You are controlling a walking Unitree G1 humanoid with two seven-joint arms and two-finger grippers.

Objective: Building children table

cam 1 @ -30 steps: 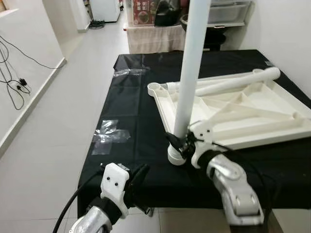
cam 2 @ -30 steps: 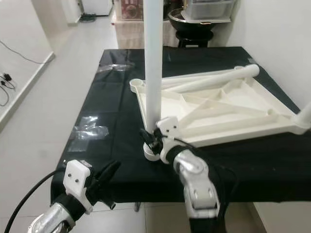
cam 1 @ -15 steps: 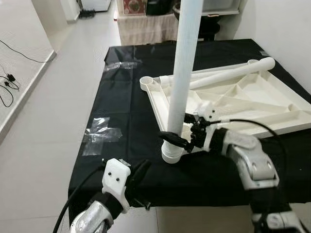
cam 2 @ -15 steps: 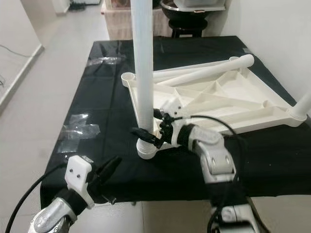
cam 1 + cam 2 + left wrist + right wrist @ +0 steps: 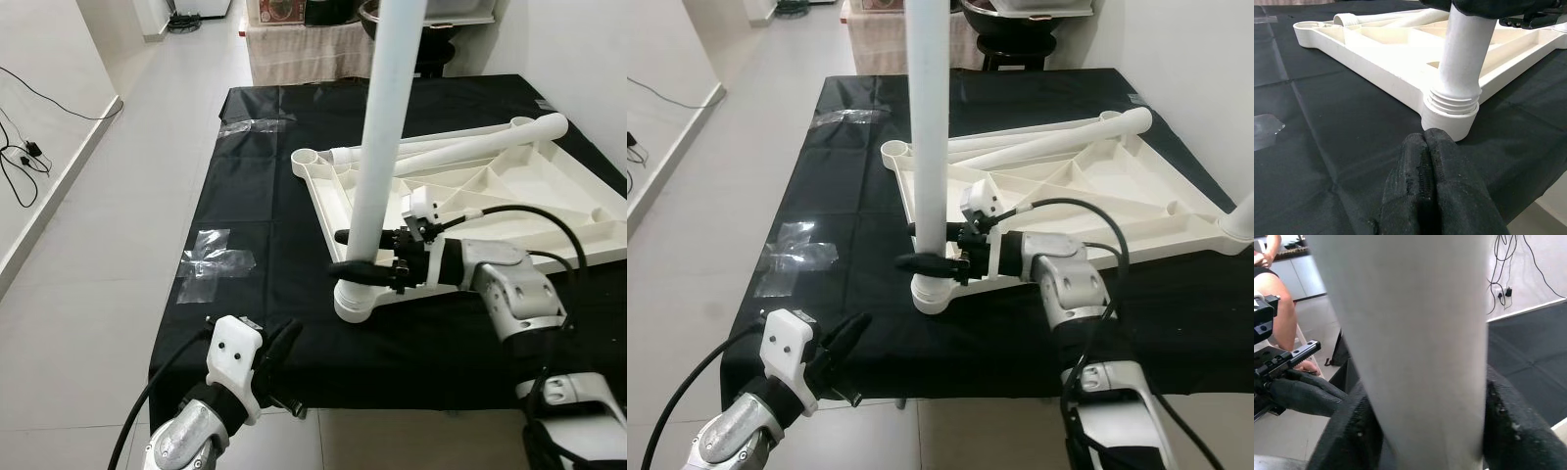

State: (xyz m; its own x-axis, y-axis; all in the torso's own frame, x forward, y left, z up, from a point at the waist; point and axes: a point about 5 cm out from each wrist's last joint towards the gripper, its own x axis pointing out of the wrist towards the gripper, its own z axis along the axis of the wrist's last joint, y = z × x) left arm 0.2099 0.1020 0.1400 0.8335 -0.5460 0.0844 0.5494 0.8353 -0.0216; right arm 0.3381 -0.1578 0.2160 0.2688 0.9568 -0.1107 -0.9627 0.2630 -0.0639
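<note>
- Left eye view showed the left claw [image 5: 284, 343] at about 7 o'clock, hanging off the near edge of the table [image 5: 255, 235], fingers clenched together on nothing.
- Toward centre, the white leg [image 5: 377, 166] stood upright, its long axis vertical, its threaded foot seated in the corner socket [image 5: 1449, 115] of the upturned tabletop [image 5: 509, 201].
- At 3 o'clock from the leg, the right claw [image 5: 343, 252] reached in level and grasped the leg just above the socket, one finger on either side.
- Judging by this, the right arm was far nearer; twisting the leg about its upright axis looked like the coming move.
</note>
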